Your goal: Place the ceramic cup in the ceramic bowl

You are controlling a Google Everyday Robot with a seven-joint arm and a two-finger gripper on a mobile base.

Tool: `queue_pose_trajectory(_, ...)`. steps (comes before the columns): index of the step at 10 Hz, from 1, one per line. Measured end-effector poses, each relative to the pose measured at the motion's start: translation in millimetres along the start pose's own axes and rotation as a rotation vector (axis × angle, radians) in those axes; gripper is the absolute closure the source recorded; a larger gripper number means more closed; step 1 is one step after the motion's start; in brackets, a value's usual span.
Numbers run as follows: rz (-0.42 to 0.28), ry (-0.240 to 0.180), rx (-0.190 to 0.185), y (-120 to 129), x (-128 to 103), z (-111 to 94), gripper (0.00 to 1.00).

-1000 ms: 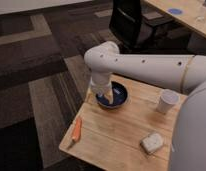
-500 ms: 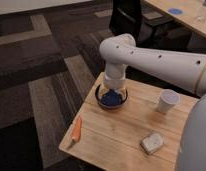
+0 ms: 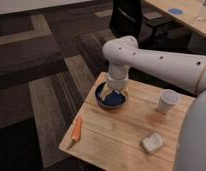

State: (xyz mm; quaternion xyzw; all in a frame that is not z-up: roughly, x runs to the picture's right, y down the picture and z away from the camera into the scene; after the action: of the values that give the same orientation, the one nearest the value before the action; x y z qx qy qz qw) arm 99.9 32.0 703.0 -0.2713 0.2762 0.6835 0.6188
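Note:
The dark blue ceramic bowl (image 3: 112,98) sits near the back left of the small wooden table (image 3: 121,135). The white arm reaches in from the right and turns down over it. My gripper (image 3: 115,89) hangs at the bowl's middle, its two fingers showing below the white wrist, and I see nothing held in it. The white ceramic cup (image 3: 167,101) stands upright on the table to the right of the bowl, well apart from the gripper.
An orange carrot-like object (image 3: 77,129) lies near the table's left edge. A pale sponge-like block (image 3: 152,143) rests at the front right. A black office chair (image 3: 127,19) and a long desk (image 3: 182,15) stand behind, on dark patterned carpet.
The wrist has shifted right, from over the bowl's left rim to above its middle. Cup, bowl and the other objects have stayed where they were.

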Motion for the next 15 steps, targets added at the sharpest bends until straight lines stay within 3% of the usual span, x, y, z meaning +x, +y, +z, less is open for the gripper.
queue_pose_trajectory(2,0.028,0.005,0.008,-29,-24,-1,0.35)
queue_pose_trajectory(5,0.043,-0.015,0.107,-93,-71,-32,0.35)
queue_pose_trajectory(7,0.068,-0.029,0.142,-114,-79,-42,0.35)
queue_pose_trajectory(12,0.065,-0.028,0.14,-111,-79,-41,0.35)
queue_pose_trajectory(15,0.126,-0.077,0.126,-142,-89,-40,0.35)
